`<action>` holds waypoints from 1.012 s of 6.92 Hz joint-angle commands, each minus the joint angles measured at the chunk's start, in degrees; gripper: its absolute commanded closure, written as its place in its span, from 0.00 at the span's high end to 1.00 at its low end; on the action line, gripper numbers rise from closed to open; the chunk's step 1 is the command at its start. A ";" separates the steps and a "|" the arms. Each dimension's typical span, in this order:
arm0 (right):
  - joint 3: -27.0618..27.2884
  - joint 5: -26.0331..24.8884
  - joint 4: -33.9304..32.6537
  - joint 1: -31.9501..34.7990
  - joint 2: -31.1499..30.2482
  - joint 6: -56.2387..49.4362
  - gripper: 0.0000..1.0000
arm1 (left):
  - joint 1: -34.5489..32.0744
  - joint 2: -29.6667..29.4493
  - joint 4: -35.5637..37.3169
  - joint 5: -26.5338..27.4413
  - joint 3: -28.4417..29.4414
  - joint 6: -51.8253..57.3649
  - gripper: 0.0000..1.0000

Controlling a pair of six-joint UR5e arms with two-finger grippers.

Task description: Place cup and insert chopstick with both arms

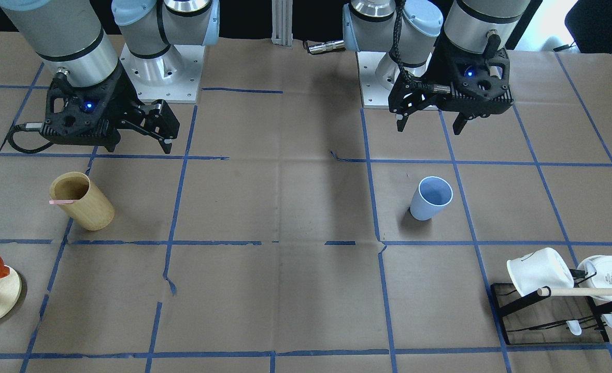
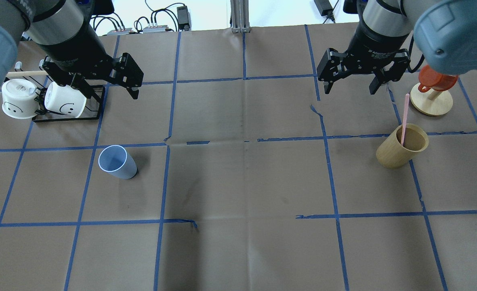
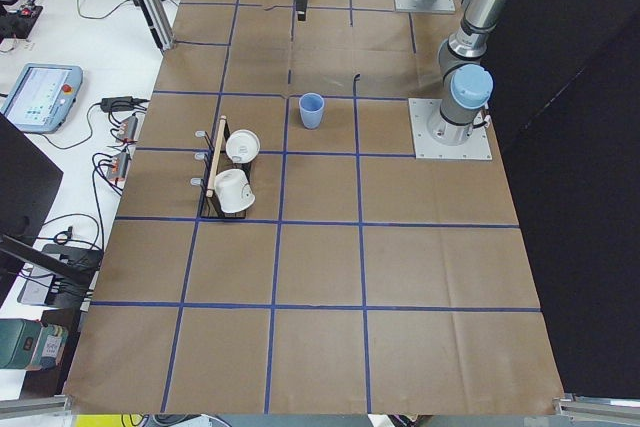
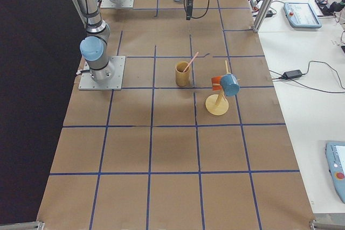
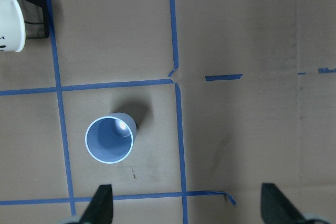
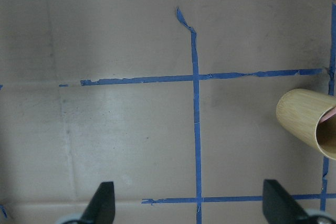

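Observation:
The light blue cup [image 2: 117, 162] stands upright on the paper-covered table, also in the front view [image 1: 430, 199] and the left wrist view [image 5: 110, 140]. My left gripper [image 2: 109, 91] hangs open and empty above and behind it; it also shows in the front view [image 1: 429, 127] and the wrist view [image 5: 189, 208]. One pale pink chopstick [image 2: 404, 117] leans in a tan wooden cylinder [image 2: 400, 151], with its tip over the rim in the front view [image 1: 62, 201]. My right gripper [image 2: 350, 89] is open and empty, up and to the left of the cylinder [image 6: 310, 129].
A black mug rack [image 2: 66, 115] with two white mugs and a beige rod [image 1: 585, 291] stands behind the cup on my left. A round wooden stand [image 2: 432, 103] with an orange cup is at my far right. Blue tape lines cross the table.

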 commanded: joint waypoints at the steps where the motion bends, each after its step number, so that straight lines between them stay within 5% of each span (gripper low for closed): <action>1: 0.59 -0.08 0.04 -0.09 0.26 -0.77 1.00 | 1.19 -0.01 0.07 -0.06 -0.02 0.27 1.00; 3: 0.59 -0.61 -0.05 -0.35 0.44 -3.21 1.00 | 1.38 0.34 -0.02 -0.15 0.41 0.27 1.00; 7: 0.59 -1.14 -0.93 -7.00 0.17 -39.71 1.00 | 1.55 0.61 0.07 -0.15 -0.02 0.27 1.00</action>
